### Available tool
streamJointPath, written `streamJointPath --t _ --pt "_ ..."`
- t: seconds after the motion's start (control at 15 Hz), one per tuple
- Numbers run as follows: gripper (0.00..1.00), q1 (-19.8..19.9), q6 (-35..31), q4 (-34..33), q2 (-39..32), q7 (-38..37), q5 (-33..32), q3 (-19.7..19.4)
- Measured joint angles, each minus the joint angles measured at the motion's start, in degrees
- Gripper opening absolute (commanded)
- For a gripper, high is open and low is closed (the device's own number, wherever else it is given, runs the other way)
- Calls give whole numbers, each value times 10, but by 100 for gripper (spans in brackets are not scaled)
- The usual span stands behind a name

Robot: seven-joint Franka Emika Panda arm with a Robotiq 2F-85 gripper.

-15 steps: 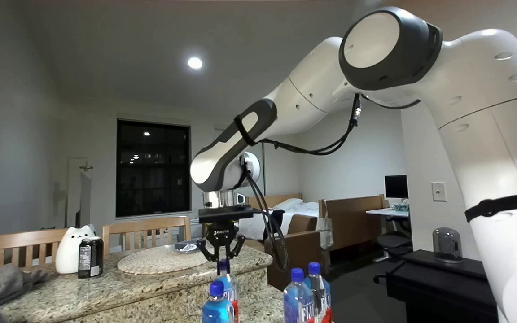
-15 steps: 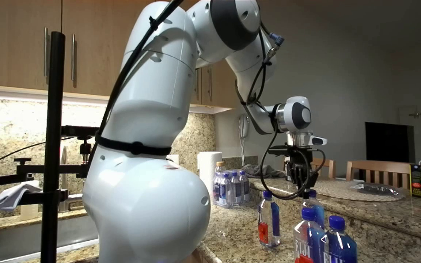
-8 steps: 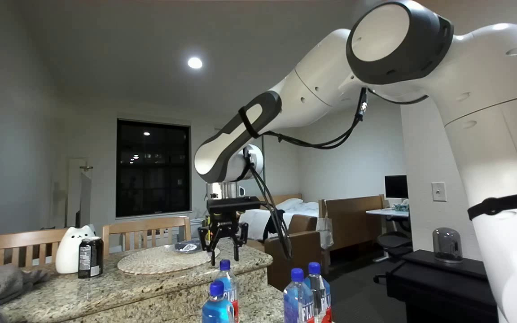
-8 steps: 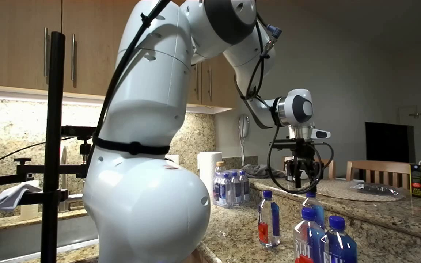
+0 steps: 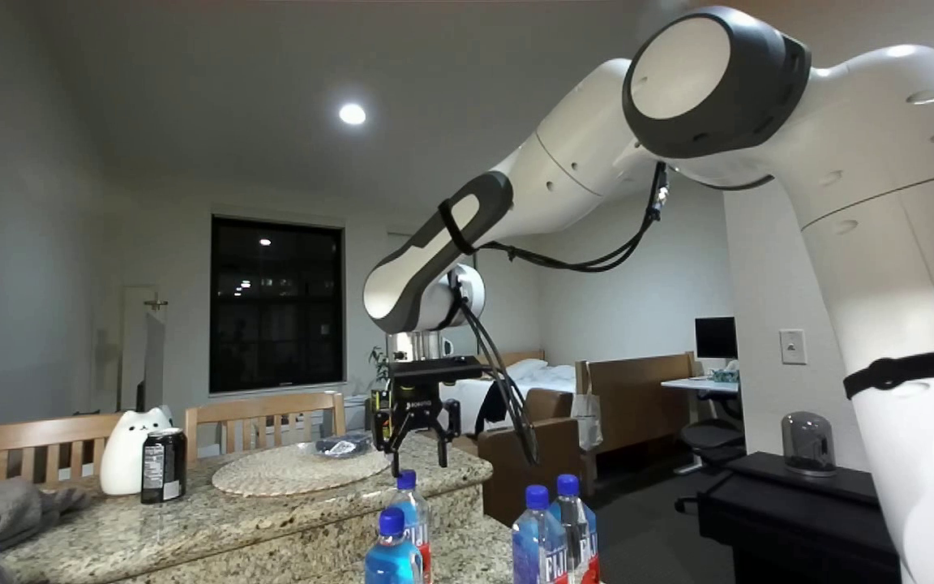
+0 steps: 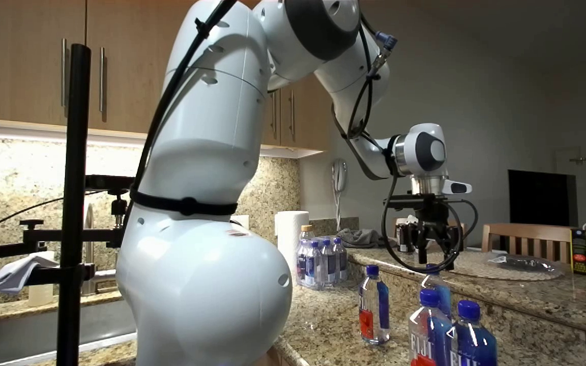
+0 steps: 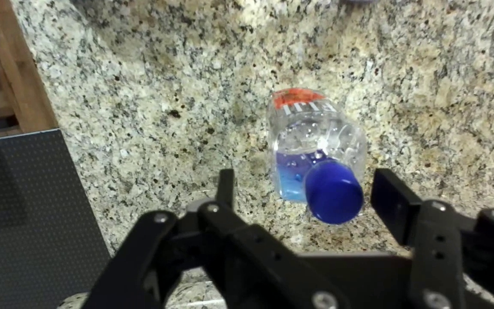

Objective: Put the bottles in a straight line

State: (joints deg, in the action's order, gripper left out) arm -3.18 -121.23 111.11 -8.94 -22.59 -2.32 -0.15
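Hand (image 7: 303,187) gapes wide above Fiji bottle (image 7: 315,148)
In an exterior view, another Fiji bottle (image 6: 374,307) stands at the hand's eight o'clock.

In an exterior view, 1 bottle (image 6: 374,310) is placed on the counter (image 6: 326,320), left of 3 others (image 6: 428,330) (1 set behind).

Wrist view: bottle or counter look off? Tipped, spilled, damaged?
Nothing stands out. The bottle looks slanted, likely just the angle from above; both exterior views show four bottles upright with blue caps on. No spill shows on the counter. Small dents would be too fine to make out.
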Motion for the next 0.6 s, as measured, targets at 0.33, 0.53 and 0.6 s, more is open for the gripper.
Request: streamJointPath --t 0.33,0.53,0.6 --pt "18 -1 0 0 -2 0 0 5" --pt "13 -1 0 0 -4 0 0 7" --pt "13 -1 0 0 -4 0 0 7"
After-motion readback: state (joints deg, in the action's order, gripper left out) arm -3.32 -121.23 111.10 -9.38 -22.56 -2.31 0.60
